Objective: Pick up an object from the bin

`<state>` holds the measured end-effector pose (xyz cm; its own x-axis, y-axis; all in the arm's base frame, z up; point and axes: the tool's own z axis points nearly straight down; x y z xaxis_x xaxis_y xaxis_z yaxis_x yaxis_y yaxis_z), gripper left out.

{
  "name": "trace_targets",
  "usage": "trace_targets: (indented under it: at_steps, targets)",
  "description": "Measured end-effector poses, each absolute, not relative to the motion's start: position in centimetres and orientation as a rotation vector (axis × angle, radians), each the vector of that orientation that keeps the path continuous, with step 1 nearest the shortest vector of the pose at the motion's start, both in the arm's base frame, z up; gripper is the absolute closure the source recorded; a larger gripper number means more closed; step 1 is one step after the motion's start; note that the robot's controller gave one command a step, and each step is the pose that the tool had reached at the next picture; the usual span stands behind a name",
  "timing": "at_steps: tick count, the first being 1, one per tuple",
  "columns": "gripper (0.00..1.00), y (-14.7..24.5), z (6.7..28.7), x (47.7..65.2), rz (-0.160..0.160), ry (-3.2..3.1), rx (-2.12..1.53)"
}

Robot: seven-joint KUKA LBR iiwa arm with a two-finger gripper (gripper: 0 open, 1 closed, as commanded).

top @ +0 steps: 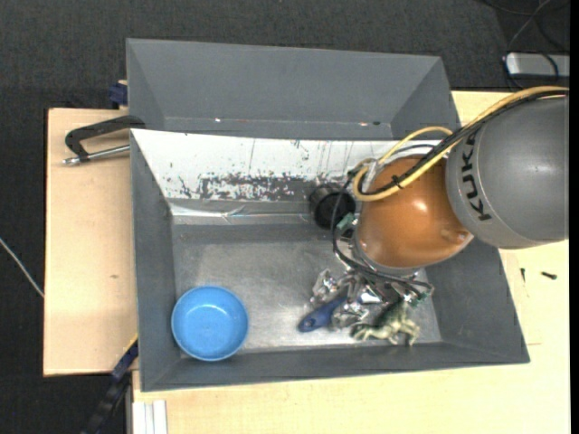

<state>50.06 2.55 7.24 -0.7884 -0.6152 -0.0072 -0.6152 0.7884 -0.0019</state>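
Tangled heap (373, 313) of silvery, green and dark bits, with a blue-handled piece (318, 317) at its left edge, lies toward the lower right corner of the grey bin (244, 265). The bin's scuffed metal floor is bare between the heap and a round blue bowl (210, 322) at the lower left. The gripper (380, 286) is directly over the heap under the arm's orange cover (407, 220), which hides whether it is spread or closed, and a black round thing (327, 208) sits by the speckled back wall beside that cover.
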Motion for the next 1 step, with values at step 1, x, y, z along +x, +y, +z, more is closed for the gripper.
trace_targets:
  at_steps: [1]
  targets:
    - [1.00, 2.14, 21.29, 49.94, -0.004, 2.813, -1.376]
